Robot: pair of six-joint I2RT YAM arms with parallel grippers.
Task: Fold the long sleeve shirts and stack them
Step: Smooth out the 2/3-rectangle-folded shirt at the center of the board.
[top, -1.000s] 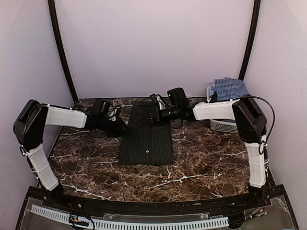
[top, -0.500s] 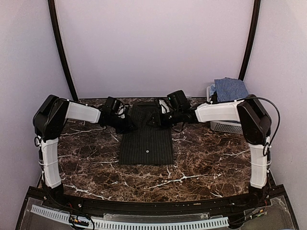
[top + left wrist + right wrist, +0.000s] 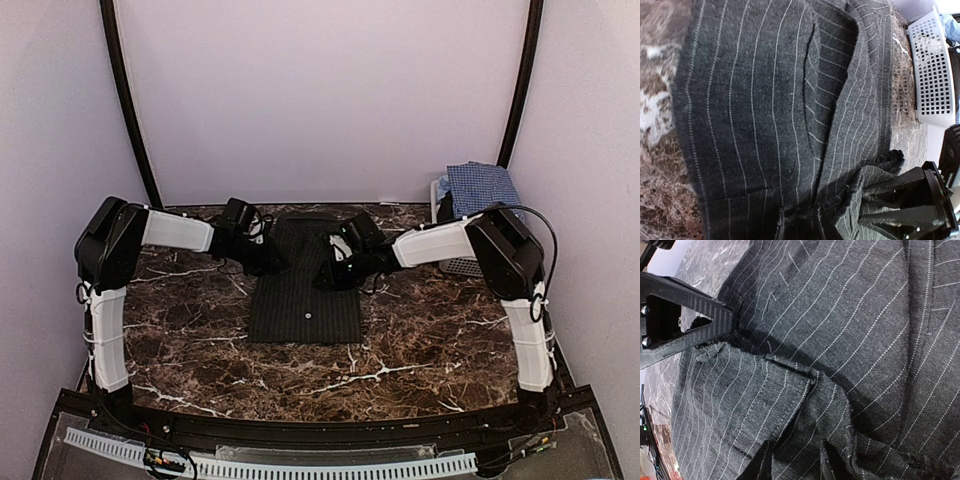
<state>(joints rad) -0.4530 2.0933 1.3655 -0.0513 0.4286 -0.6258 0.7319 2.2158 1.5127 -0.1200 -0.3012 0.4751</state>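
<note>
Black pinstriped cloth shirt (image 3: 305, 300) lies as a long rectangle on the dark marble table (image 3: 430, 330). At its far-left edge the left gripper (image 3: 274, 264), and at its right edge the right gripper (image 3: 326, 277), each have jaws part open at the cloth. Far right of it, a blue-and-white check shirt (image 3: 480, 185) tops a white slatted plastic basket (image 3: 462, 265).

Left arm (image 3: 175, 232) and right arm (image 3: 432, 243) are the same build: rounded white link shells, bulky black joint housings, black wrist units, white ties (image 3: 84, 292) round the lower links. Thin black cables (image 3: 552, 250) run along the links, one in a loose loop by the right elbow housing. Left gripper (image 3: 274, 263) has a finger (image 3: 687, 322) of black carbon-weave plate with a triangular cut-out and two silver screws at the wide end; right gripper (image 3: 324, 278) is matte black and angular.
</note>
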